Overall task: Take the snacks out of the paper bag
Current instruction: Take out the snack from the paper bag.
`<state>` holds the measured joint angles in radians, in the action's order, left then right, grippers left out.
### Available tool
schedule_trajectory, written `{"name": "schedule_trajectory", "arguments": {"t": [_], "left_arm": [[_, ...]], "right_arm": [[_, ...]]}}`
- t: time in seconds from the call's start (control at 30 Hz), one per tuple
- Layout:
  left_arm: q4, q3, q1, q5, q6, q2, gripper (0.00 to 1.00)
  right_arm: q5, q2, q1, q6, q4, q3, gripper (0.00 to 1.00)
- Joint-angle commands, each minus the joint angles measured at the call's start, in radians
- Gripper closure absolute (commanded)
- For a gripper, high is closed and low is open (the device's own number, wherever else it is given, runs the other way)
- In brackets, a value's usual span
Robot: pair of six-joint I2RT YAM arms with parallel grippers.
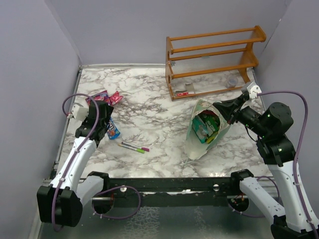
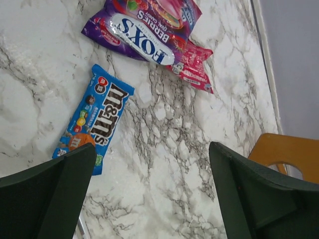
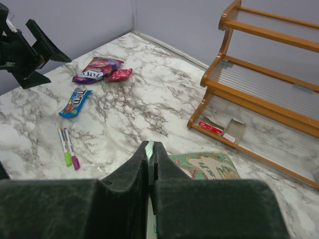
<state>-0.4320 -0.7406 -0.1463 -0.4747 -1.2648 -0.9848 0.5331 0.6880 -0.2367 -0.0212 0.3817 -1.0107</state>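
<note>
The pale green paper bag [image 1: 199,144] lies tilted at the table's right, its mouth open. Teal and green packets [image 1: 205,127] show inside it. My right gripper [image 1: 221,110] is shut on the bag's upper rim; in the right wrist view the gripper [image 3: 150,149] pinches a pale green paper edge, with the bag's side [image 3: 207,167] just beyond. A purple packet [image 2: 144,30], a pink packet [image 2: 192,67] and a blue packet [image 2: 94,122] lie on the table at the left. My left gripper [image 2: 154,194] hovers open and empty beside them, and it also shows in the top view [image 1: 102,115].
An orange wooden rack [image 1: 214,59] stands at the back right, with a small red-and-white item [image 3: 212,128] on its bottom shelf. Green and purple marker pens [image 1: 134,147] lie mid-table. Grey walls close in the left, back and right sides.
</note>
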Motion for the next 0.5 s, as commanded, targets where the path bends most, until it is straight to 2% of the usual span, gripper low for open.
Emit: {"name": "schedule_trajectory", "arguments": {"t": [0.0, 0.07, 0.13, 0.3, 0.4, 0.47], "left_arm": [[-0.086, -0.016, -0.006, 0.068, -0.031, 0.027, 0.01], [-0.040, -0.007, -0.007, 0.076, 0.011, 0.034, 0.01], [0.073, 0.014, -0.009, 0.136, 0.119, 0.038, 0.02], [0.390, 0.064, -0.040, 0.391, 0.317, 0.056, 0.07], [0.597, 0.102, -0.119, 0.480, 0.428, 0.090, 0.10], [0.708, 0.111, -0.216, 0.517, 0.580, 0.111, 0.10]], "right_arm": [[0.025, -0.022, -0.003, 0.004, -0.074, -0.035, 0.99], [0.026, -0.019, -0.003, 0.006, -0.072, -0.039, 0.98], [0.028, -0.017, -0.003, 0.005, -0.073, -0.040, 0.99], [0.036, -0.018, -0.003, -0.002, -0.079, -0.040, 0.99], [0.034, -0.020, -0.003, -0.004, -0.083, -0.040, 0.99], [0.032, -0.018, -0.003, -0.004, -0.083, -0.040, 0.99]]}}
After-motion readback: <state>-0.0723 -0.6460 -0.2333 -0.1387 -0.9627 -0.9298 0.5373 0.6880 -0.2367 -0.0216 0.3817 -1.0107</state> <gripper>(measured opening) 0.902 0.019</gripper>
